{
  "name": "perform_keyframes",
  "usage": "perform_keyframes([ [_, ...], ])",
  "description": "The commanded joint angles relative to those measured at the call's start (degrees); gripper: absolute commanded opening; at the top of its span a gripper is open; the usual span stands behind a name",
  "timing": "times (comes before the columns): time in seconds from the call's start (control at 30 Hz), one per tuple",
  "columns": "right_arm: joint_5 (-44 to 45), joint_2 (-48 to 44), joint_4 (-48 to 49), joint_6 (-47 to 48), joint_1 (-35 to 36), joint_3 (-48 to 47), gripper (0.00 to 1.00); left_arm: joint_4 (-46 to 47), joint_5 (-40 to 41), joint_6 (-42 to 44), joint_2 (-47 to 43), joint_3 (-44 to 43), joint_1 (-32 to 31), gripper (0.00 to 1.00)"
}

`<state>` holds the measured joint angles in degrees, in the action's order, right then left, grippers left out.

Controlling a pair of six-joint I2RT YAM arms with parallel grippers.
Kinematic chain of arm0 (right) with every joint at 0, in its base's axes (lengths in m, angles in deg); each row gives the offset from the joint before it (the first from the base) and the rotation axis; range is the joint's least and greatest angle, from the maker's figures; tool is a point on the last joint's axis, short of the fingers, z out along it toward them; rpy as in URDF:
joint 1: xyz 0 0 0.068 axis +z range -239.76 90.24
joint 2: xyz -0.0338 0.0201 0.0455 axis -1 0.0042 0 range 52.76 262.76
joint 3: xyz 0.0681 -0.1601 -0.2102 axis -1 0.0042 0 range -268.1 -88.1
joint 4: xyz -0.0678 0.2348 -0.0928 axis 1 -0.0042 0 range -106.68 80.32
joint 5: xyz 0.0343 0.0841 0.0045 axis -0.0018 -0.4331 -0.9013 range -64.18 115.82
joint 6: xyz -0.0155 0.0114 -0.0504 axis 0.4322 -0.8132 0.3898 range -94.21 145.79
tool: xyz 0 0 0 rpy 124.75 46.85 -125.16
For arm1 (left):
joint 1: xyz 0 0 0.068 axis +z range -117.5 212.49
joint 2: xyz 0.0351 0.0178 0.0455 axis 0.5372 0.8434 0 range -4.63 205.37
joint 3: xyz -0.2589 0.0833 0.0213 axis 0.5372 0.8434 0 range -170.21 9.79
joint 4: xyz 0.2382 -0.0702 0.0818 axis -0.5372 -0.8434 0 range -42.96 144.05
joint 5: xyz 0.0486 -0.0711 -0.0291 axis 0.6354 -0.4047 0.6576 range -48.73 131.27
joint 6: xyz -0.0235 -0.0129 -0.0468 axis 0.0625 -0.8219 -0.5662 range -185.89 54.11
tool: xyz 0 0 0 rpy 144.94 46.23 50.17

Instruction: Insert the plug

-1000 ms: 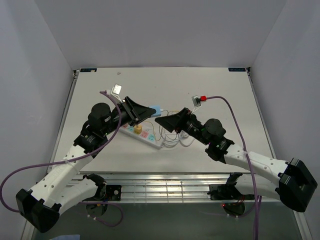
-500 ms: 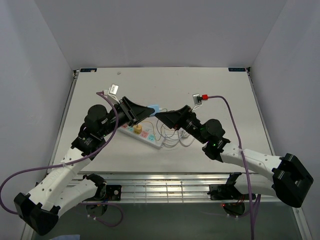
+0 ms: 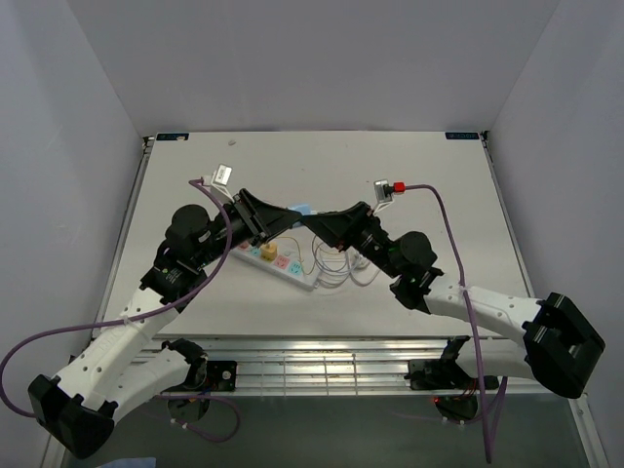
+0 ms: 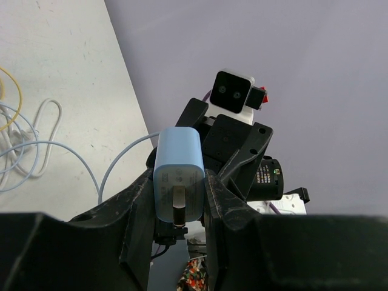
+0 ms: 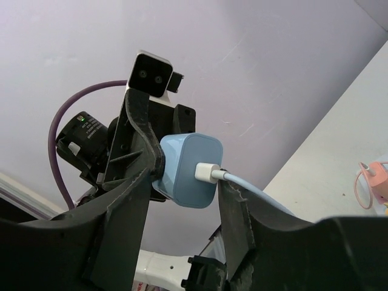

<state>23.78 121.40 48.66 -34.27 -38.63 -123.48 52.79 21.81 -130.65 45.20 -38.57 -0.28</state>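
Here's the white counter [image 3: 439, 180], carrying a power strip [image 3: 283, 261] with coloured sockets, and pale cables [image 3: 336, 268] looped just beside it.

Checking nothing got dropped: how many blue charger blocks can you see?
1. The blue charger block sits between the fingers of the left hand and the right hand, its cable attached. Part of the power strip is covered, so another may be hidden.
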Motion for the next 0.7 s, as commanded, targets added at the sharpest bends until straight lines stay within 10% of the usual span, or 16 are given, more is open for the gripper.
perform_keyframes([
  [0.0,0.9,0.8,6.8,-0.6,0.2,-3.1,0.52,2.5,-1.9,-0.5,-0.7,0.8,-0.6,0.00],
  [0.23,-0.9,1.5,7.1,-0.8,0.2,-3.9,0.09,2.6,-2.4,-0.6,-0.2,0.8,-0.8,0.00],
  [0.37,0.3,0.1,6.4,0.8,0.2,-2.9,0.08,0.8,-3.0,0.5,0.6,-0.2,-0.9,0.01],
  [0.67,6.1,-9.2,-8.5,14.5,0.1,-1.3,0.08,-8.8,3.4,3.1,-2.4,-2.0,-0.9,0.97],
])
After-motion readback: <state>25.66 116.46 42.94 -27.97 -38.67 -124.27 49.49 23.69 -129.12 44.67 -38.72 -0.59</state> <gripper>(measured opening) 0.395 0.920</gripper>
